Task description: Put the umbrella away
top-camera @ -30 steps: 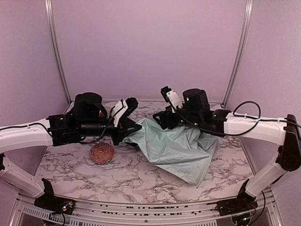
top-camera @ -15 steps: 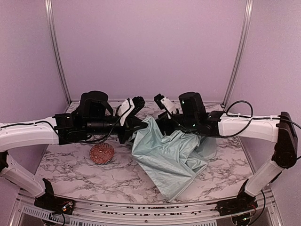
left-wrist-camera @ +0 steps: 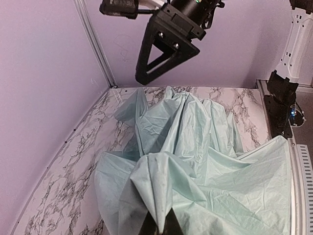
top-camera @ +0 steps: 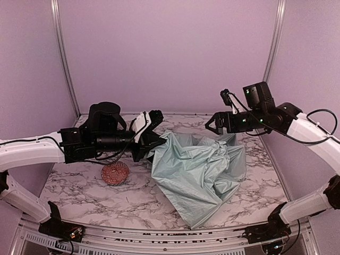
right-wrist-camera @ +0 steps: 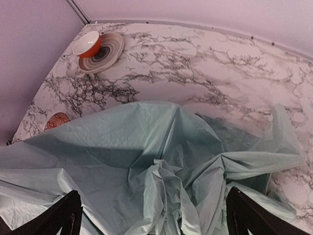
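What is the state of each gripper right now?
Left gripper: closed on the umbrella.
Right gripper: open, holding nothing, above the umbrella.

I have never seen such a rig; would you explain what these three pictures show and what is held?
Two robot arms are bolted to a marble-patterned table. The wide picture comes from a fixed camera above and behind them; the other two from a camera on each wrist. A pale mint-green umbrella lies crumpled on the table. The left gripper is shut on its fabric. The right gripper hangs open above it, holding nothing. A red patterned bowl lies near the left arm; an orange bowl and a striped plate sit together in a far corner.
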